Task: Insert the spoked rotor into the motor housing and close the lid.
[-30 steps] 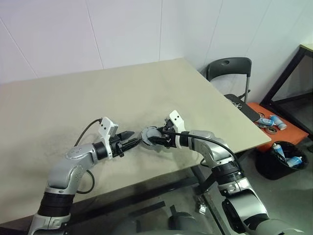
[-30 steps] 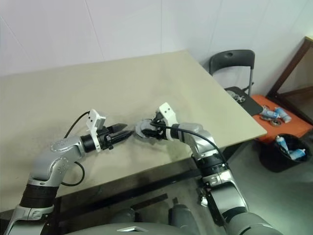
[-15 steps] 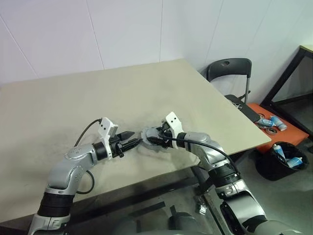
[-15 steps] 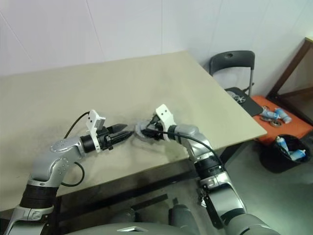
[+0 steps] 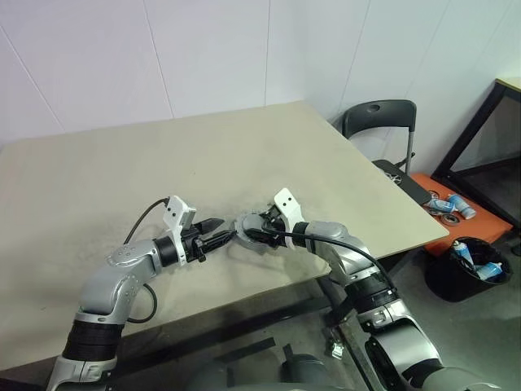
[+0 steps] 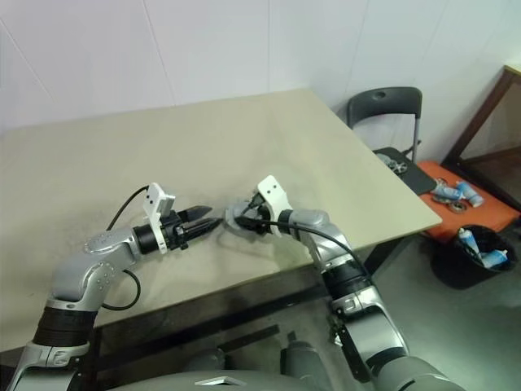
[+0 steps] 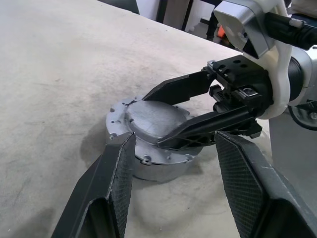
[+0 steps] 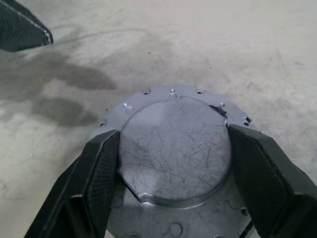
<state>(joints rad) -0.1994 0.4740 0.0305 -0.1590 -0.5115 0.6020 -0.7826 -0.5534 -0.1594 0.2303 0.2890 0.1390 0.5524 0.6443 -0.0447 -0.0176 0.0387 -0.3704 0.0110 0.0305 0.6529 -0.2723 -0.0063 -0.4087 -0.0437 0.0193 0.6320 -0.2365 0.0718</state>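
The motor housing is a short round grey body standing on the tan table, near its front edge. The lid, a dull scratched grey disc, lies flat on top of it. My right gripper reaches in from the right, its two black fingers pressed against opposite edges of the lid's raised centre. My left gripper hovers just left of the housing, open, with nothing between its fingers. The spoked rotor is hidden.
The table's front edge runs close below both arms, and its right corner is at the far right. Beyond that corner stand a dark chair, an orange box with cans and a black bin.
My right wrist has turned a little and edged left, still on the lid. The left arm and the housing have stayed put.
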